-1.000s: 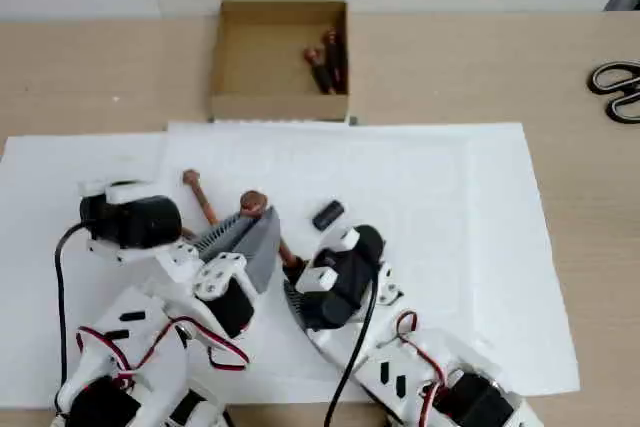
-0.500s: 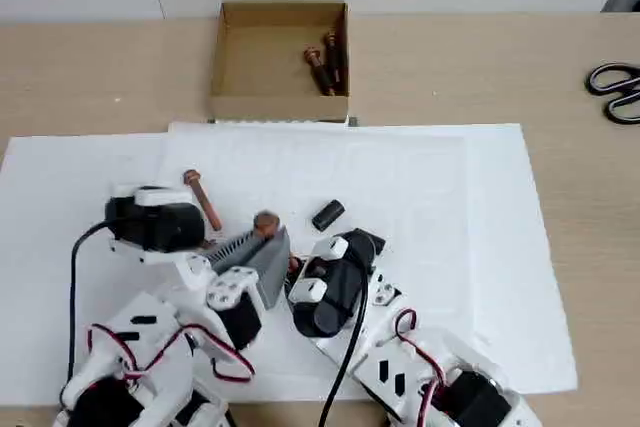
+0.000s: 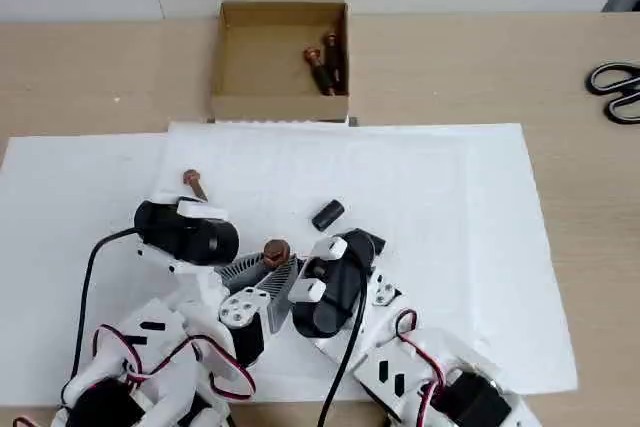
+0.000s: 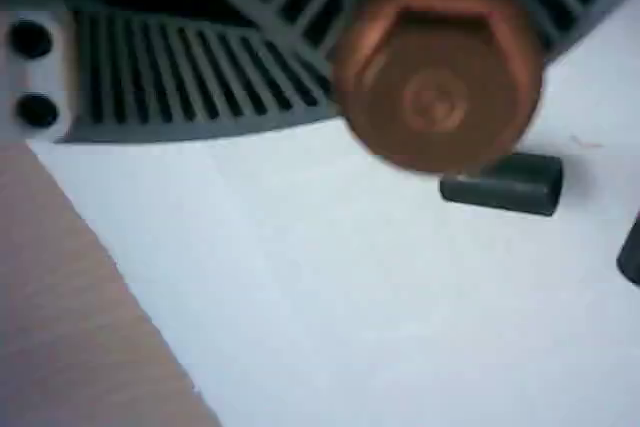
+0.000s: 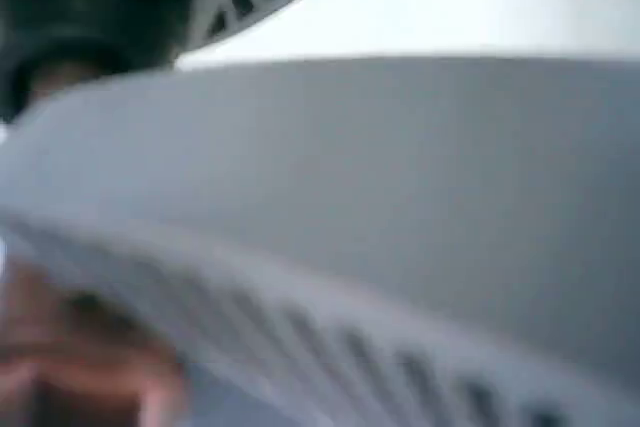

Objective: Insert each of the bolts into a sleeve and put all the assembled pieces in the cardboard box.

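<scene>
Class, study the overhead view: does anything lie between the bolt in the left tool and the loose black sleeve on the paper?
Nothing visible does. The bolt in the left tool and the sleeve have only bare white paper between them; the right arm stands beside that path.

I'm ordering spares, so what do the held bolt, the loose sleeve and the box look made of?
Bolt: probably metal, copper-coloured, with a soft sheen on its hex head.
Sleeve: matte black, plastic or rubber; unclear which.
Box: plain brown cardboard, dull walls.
</scene>
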